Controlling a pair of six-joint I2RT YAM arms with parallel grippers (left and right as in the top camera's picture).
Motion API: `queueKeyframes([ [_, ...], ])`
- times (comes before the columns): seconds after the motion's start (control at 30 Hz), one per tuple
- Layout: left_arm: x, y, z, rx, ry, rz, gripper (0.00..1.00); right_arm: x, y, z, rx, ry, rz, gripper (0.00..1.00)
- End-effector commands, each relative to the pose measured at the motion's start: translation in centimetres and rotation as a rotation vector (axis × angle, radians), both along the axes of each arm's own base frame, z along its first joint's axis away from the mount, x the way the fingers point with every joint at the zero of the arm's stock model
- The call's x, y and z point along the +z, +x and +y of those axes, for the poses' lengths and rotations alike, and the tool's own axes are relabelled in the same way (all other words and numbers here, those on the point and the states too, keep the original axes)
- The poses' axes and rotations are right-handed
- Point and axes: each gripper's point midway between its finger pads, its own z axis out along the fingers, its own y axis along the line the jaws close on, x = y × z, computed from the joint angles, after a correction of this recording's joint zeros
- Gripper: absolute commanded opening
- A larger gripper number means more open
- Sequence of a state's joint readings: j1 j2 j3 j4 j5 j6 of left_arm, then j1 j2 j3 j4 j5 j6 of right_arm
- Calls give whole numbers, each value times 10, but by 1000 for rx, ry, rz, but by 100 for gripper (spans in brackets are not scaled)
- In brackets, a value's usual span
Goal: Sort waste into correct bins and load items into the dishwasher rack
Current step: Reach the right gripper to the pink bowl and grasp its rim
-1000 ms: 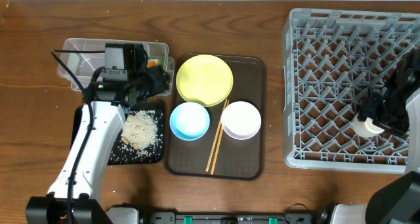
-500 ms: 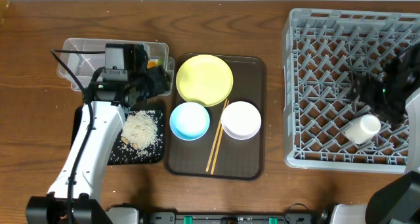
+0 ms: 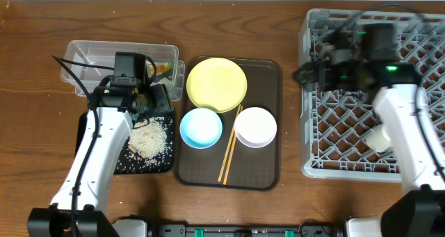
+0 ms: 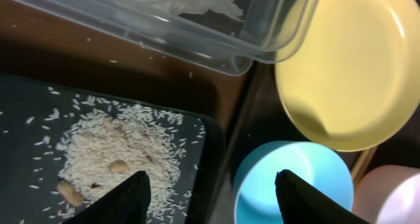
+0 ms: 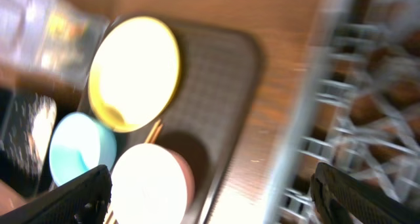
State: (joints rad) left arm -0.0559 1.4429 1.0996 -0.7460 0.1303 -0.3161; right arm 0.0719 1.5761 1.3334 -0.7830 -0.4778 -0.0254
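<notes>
Hovering over the dishwasher rack's [image 3: 348, 169] left edge, the right gripper [image 5: 213, 188] gaped empty; the cup [image 3: 379, 136] lay inside the rack. Loading seemed underway; next it needed to reach the white bowl [image 3: 255, 126]

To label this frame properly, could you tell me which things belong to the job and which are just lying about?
Job: round yellow plate, light blue bowl, white bowl, two wooden chopsticks, small pale cup, whitish rice pile, white crumpled scrap, clear plastic tub, shallow black tray, grey lattice rack.
Lying about: dark brown serving tray, wooden table.
</notes>
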Motion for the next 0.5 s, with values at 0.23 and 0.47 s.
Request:
queueKeyframes([
  [0.23,3,0,6,10,37,-8,65,-72,-19,57,170,-322,86,68],
  [0.47,3,0,6,10,37,-8,65,-131,-37,71,236,-386,242,59],
])
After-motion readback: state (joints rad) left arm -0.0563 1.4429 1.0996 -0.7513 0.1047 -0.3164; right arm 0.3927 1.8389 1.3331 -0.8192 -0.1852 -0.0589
